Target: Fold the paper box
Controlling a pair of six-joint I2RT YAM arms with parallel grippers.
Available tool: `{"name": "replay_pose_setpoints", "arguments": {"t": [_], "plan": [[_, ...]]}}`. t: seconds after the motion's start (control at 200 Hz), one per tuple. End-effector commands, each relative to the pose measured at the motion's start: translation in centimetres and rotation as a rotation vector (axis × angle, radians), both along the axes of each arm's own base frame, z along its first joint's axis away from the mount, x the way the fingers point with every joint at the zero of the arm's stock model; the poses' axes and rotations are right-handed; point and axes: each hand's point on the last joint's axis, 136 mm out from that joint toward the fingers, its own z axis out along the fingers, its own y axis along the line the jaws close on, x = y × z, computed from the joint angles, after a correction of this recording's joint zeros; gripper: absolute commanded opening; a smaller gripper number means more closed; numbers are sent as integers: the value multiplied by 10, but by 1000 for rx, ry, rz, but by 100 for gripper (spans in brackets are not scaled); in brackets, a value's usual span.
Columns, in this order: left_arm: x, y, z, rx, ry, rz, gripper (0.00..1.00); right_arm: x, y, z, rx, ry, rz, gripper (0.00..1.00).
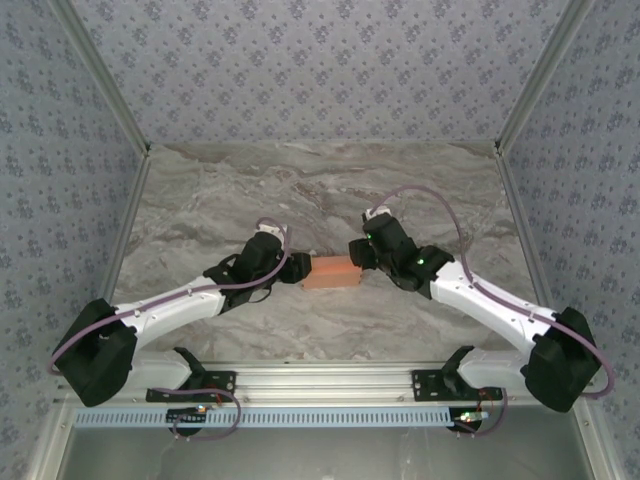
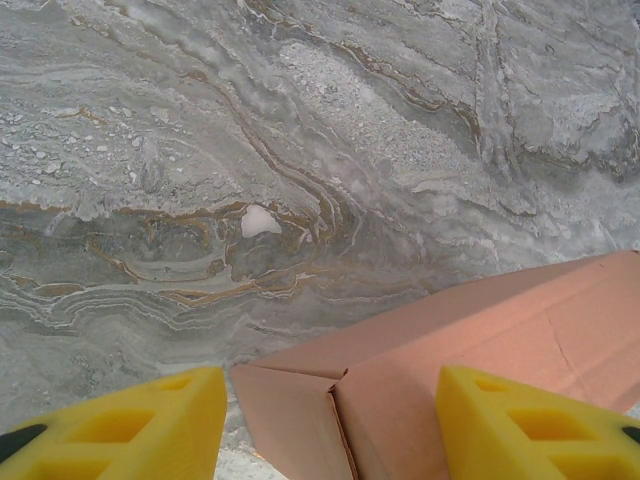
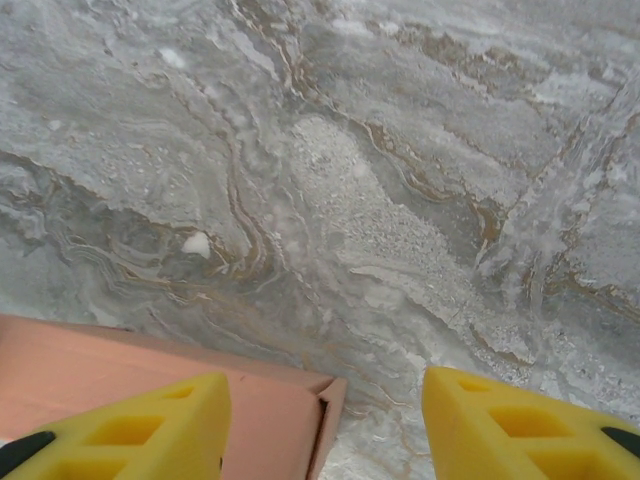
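Observation:
The paper box point(image 1: 331, 272) is a small salmon-orange folded box lying flat on the marble table, mid-way between the two arms. My left gripper point(image 1: 297, 270) is at its left end. In the left wrist view the box point(image 2: 450, 350) reaches in between the yellow fingers point(image 2: 130, 425), and the left gripper point(image 2: 330, 430) stands open, with a gap beside the left finger. My right gripper point(image 1: 358, 258) is at the box's right end. In the right wrist view the right gripper point(image 3: 325, 430) is open, with a box point(image 3: 120, 365) corner between its fingers point(image 3: 520, 425) and bare table beside the right one.
The grey veined marble table point(image 1: 320, 190) runs back to patterned walls, with metal frame posts point(image 1: 130, 230) at the sides. An aluminium rail point(image 1: 320, 378) carrying the arm bases crosses the near edge. A small white fleck point(image 2: 260, 220) marks the marble beyond the box.

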Motion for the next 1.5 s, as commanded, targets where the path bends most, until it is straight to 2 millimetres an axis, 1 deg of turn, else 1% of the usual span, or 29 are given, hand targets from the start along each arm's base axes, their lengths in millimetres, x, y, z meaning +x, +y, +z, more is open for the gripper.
{"name": "replay_pose_setpoints", "arguments": {"t": [0.0, 0.06, 0.15, 0.27, 0.49, 0.545, 0.65, 0.874, 0.959, 1.069, 1.199, 1.269, 1.359, 1.494], "plan": [[-12, 7, -20, 63, 52, -13, 57, 2, 8, -7, 46, 74, 66, 55], [-12, 6, -19, 62, 51, -14, 57, 3, 6, -15, 48, 102, 63, 55], [-12, 6, -20, 62, 51, -12, 57, 1, 5, -27, 46, 138, 69, 54], [-12, 6, -20, 63, 52, -11, 58, -8, 2, -43, 45, 179, 67, 54], [-14, 10, -25, 63, 60, 4, 58, -25, -10, -78, 33, 245, 35, 52], [-15, 10, -26, 61, 58, 7, 58, -28, -12, -84, 34, 250, 26, 52], [-13, 8, -20, 49, 47, 5, 60, -31, -14, -93, 33, 260, 19, 51], [-8, 6, 4, -1, -6, 14, 65, -36, -14, -96, 2, 246, 28, 50], [-9, 5, 13, -30, -23, 14, 67, -37, -13, -95, 1, 238, 29, 50], [-13, 8, 19, -56, -32, 18, 68, -36, -12, -93, -7, 227, 28, 50], [-18, 15, 15, -53, -20, 26, 68, -36, -12, -92, -11, 222, 29, 50], [-21, 19, 6, -36, -2, 34, 67, -36, -12, -92, -9, 221, 31, 50], [-20, 24, -6, -16, 23, 44, 62, -35, -10, -90, -4, 214, 33, 50], [-22, 22, -18, 2, 56, 30, 55, -34, -9, -87, -9, 210, 36, 50]]}}
